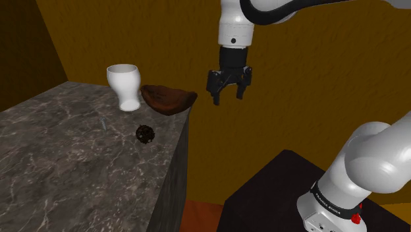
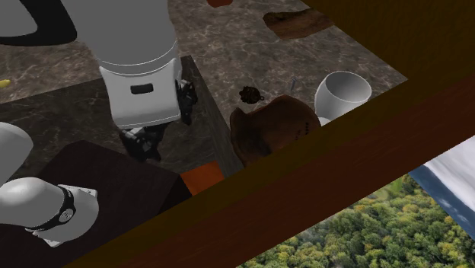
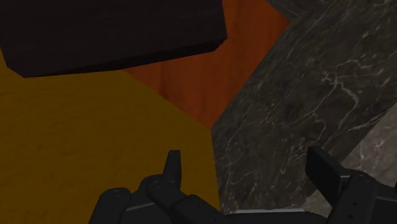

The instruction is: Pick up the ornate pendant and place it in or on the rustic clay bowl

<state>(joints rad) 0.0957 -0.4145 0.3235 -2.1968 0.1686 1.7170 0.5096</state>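
Note:
A small dark, ornate pendant lies on the grey marble counter near its right edge; I see the pendant again in the second exterior view. The brown clay bowl sits at the counter's far corner, and the bowl shows close up in the second exterior view. My black gripper hangs open in the air past the counter's edge, to the right of the bowl and above it. Its fingers stand apart with nothing between them, over the counter's side face.
A white cup stands just left of the bowl, the same cup showing beside it in the second exterior view. My dark stand sits at lower right. Orange-brown floor lies between stand and counter; ochre walls behind.

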